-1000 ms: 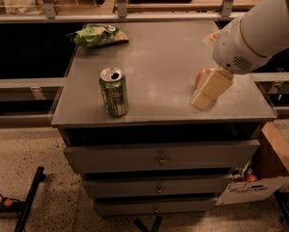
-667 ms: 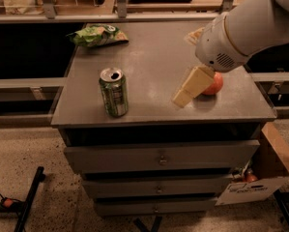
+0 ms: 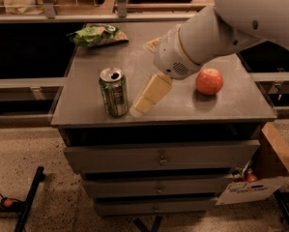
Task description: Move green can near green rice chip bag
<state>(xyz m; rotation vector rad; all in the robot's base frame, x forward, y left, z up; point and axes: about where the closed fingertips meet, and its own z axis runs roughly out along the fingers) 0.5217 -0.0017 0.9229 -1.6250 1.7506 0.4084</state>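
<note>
gripper (image 3: pixel 149 94) just right of green can (image 3: pixel 113 93) — claw open | grey cabinet top (image 3: pixel 226 108) | green rice chip bag (image 3: pixel 98 34) rear-left | speckled floor (image 3: pixel 23 153)

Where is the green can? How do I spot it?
Look at the grey cabinet top. Near its front left stands the green can, just left of the robot's tool. Unlike the crinkly bag and orange fruit, it's a silver-topped cylinder.
</note>
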